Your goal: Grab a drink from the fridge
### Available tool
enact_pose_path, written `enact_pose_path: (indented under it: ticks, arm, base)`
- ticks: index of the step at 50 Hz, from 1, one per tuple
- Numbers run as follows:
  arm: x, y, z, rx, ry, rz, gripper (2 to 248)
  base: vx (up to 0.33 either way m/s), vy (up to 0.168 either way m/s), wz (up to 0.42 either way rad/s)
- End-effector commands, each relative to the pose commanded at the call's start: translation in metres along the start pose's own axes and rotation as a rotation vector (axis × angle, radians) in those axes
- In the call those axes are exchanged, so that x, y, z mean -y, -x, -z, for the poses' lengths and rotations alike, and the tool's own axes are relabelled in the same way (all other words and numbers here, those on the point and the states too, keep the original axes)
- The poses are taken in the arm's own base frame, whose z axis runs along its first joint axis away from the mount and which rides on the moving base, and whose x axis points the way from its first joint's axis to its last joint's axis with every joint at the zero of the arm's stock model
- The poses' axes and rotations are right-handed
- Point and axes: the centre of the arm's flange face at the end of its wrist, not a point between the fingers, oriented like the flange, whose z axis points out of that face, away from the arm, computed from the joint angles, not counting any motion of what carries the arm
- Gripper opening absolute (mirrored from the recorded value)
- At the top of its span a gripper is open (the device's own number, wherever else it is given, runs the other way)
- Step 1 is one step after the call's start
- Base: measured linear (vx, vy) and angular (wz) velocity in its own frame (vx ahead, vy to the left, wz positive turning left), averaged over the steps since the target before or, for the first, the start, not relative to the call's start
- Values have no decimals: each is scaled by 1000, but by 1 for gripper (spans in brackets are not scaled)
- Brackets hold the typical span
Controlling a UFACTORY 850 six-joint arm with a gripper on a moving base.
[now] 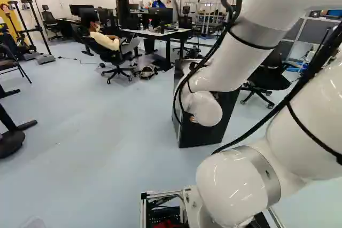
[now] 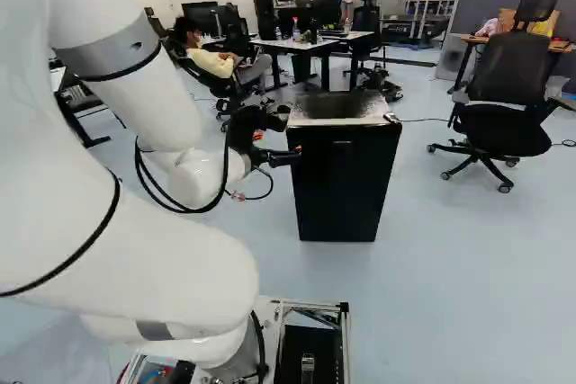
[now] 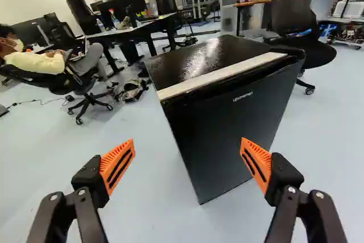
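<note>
At the left of the right base view is my gripper point(image 2: 277, 152), level with the upper part of the small black fridge point(image 2: 344, 182) and just beside its left edge. In the wrist view the gripper point(image 3: 187, 160) is open, its orange-padded fingers wide apart with nothing between them. The fridge point(image 3: 233, 123) stands ahead of the fingers, its door shut and a pale strip along the top front edge. In the left base view the arm partly hides the fridge point(image 1: 200, 134). No drink can be seen.
An office chair point(image 2: 508, 87) stands to the fridge's right. Behind it are desks point(image 2: 315, 44) with monitors. A person sits in a chair point(image 1: 109, 52) beyond the fridge's left side. A low stand base point(image 1: 12, 142) is at the left.
</note>
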Motion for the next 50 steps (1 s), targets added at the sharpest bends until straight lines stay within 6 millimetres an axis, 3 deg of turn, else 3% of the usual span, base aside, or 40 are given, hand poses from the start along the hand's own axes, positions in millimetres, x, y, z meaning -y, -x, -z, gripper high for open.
enact_pose_path:
  ticks: [50]
  arm:
    - [50, 29, -49, -78, 181, -15, 247]
  base:
    - [0, 0, 0]
